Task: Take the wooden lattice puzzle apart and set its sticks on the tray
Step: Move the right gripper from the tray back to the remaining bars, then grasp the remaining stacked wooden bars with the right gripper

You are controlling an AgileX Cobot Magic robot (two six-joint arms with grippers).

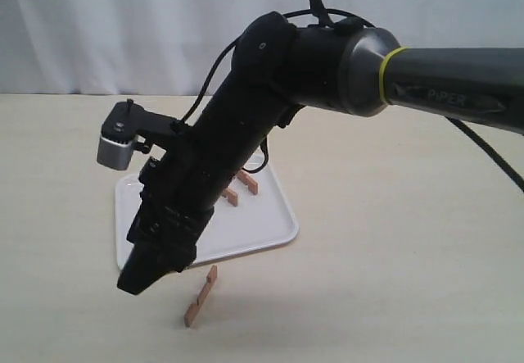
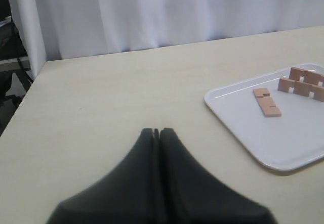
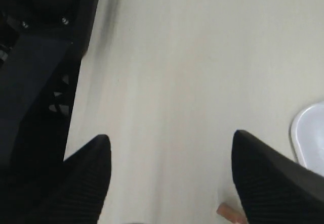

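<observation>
Lattice puzzle: found fully separated.

Tray [image 2: 253, 133]: holds three sticks. One flat stick [image 2: 267, 102] lies toward the tray's middle. Two edge-standing sticks [image 2: 293, 86] sit side by side nearer its rim.

Fourth stick [image 1: 201, 296]: lies on the counter [image 1: 393, 240] just beside the tray's rim, outside it.

Right gripper [image 1: 135, 283]: points down at the counter next to the fourth stick, off the tray, jaws spread wide and holding nothing.

Left gripper [image 2: 157, 131]: well apart from the tray, jaws pressed together and empty.
</observation>
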